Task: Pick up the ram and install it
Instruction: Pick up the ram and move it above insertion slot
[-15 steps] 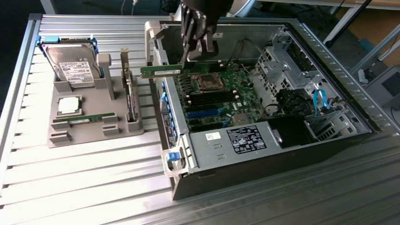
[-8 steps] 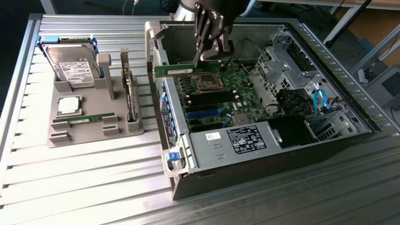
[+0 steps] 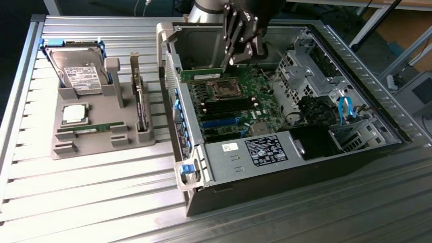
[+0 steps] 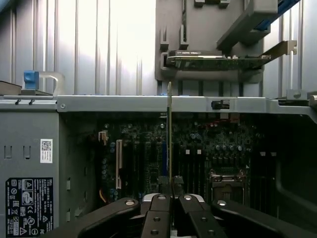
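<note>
An open computer case (image 3: 216, 169) lies on a slatted metal table (image 3: 81, 202). Above its motherboard (image 3: 229, 109), in the upper middle of the exterior view, the gripper (image 3: 238, 61) is clamped on the ram (image 4: 169, 139), a thin green stick seen edge-on from the wrist. The case's metal rim (image 4: 124, 103) runs across behind the stick. At the exterior view's left, a grey tray (image 3: 94, 144) holds a hard drive (image 3: 81, 68), a silver processor (image 3: 74, 114) and a dark card (image 3: 140, 109).

Exterior looks down obliquely; wrist looks closely at shared motherboard (image 3: 260, 96) (image 4: 208, 144).
</note>
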Available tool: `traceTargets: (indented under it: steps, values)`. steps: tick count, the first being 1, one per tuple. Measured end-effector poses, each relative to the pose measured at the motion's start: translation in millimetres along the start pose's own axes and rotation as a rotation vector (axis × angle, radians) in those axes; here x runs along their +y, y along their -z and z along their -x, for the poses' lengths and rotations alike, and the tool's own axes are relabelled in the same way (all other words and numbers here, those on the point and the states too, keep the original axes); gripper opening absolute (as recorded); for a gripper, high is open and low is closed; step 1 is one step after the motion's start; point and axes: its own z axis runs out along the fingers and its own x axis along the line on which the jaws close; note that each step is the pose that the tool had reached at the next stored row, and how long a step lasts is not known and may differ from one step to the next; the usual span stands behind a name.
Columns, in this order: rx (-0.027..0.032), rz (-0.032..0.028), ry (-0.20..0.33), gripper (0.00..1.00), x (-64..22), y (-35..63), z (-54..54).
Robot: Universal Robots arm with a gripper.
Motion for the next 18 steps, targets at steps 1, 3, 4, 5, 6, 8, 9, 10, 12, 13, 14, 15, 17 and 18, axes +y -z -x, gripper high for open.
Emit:
traceTargets:
  steps: [1, 3, 4, 5, 6, 8, 9, 10, 12, 13, 14, 15, 17, 18]
  values:
    - [0.0, 0.0003, 0.001, 0.12, -2.8, 0.2, 0.0]
    - [0.0002, 0.0019, 0.004, 0.12, -15.8, 0.9, -0.2]
    - [0.0003, 0.0027, 0.005, 0.12, -22.5, 1.3, -0.3]
    - [0.0002, 0.0032, 0.006, 0.12, -27.1, 1.5, -0.4]
    - [0.0003, 0.0036, 0.007, 0.12, -30.8, 1.7, -0.5]
    - [0.0004, 0.0046, 0.008, 0.12, -39.6, 2.2, -0.6]
    - [0.0005, 0.0051, 0.009, 0.12, -44.5, 2.5, -0.7]
    - [0.0006, 0.0054, 0.01, 0.12, -47.2, 2.7, -0.7]
    - [0.0006, 0.0058, 0.01, 0.12, -52.4, 3.0, -0.8]
    - [0.0005, 0.0059, 0.011, 0.12, -55.4, 3.1, -0.8]
    - [0.0006, 0.0062, 0.011, 0.12, -59.9, 3.3, -0.9]
    - [0.0006, 0.0063, 0.012, 0.12, -63.2, 3.5, -0.9]
    - [0.0005, 0.0064, 0.013, 0.12, -69.9, 3.9, -1.1]
    - [0.0006, 0.0065, 0.013, 0.12, -70.1, 3.9, -1.1]
